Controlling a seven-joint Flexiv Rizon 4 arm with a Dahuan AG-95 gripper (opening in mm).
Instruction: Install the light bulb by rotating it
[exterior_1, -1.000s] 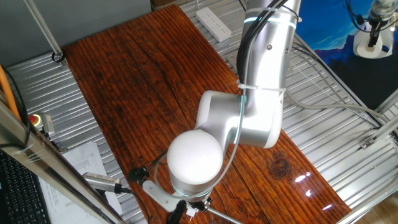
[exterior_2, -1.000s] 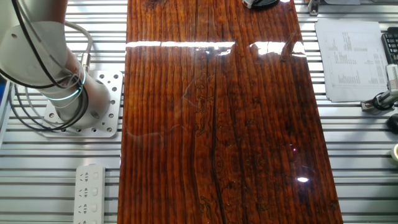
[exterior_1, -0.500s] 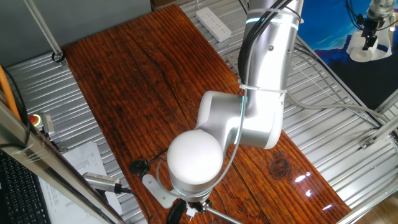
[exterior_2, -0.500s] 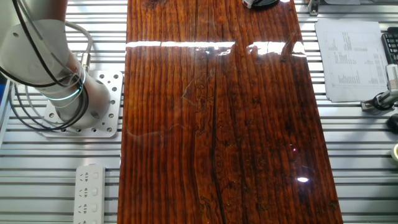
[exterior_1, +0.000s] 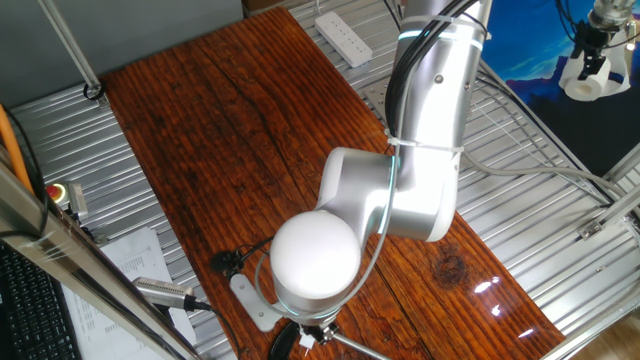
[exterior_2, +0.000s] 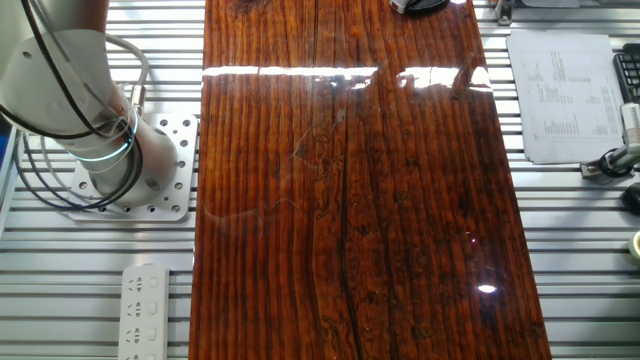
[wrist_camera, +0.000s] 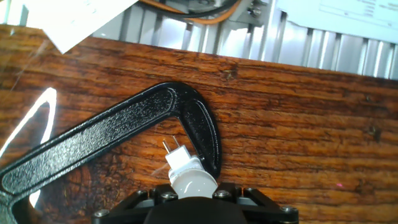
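The light bulb (wrist_camera: 188, 176) shows clearly only in the hand view, low in the middle of the picture: a small frosted dome narrowing to a pale base with two thin metal pins pointing up and to the left, toward the inner bend of a black textured angled piece (wrist_camera: 124, 134) that lies over the wooden table (wrist_camera: 298, 137). The dome end sits right at the gripper (wrist_camera: 193, 208), whose dark body fills the bottom edge; the bulb appears carried there, but the fingertips themselves are out of sight, so I cannot tell how far the gripper is closed or whether it truly grips the bulb. Whether the pins touch the black piece or hang just short of it is also unclear. The only sockets visible in any view are on a power strip. In one fixed view the robot arm (exterior_1: 420, 130) bends down over the near end of the table, its round white joint cap (exterior_1: 313, 255) hiding the hand, while the power strip (exterior_1: 343, 36) lies at the far end. The risks from here, as I judge them: the pins could meet the holder off-line and bend, the smooth dome could slip when twisted, or turning before the pins are seated could jam or drop the bulb.
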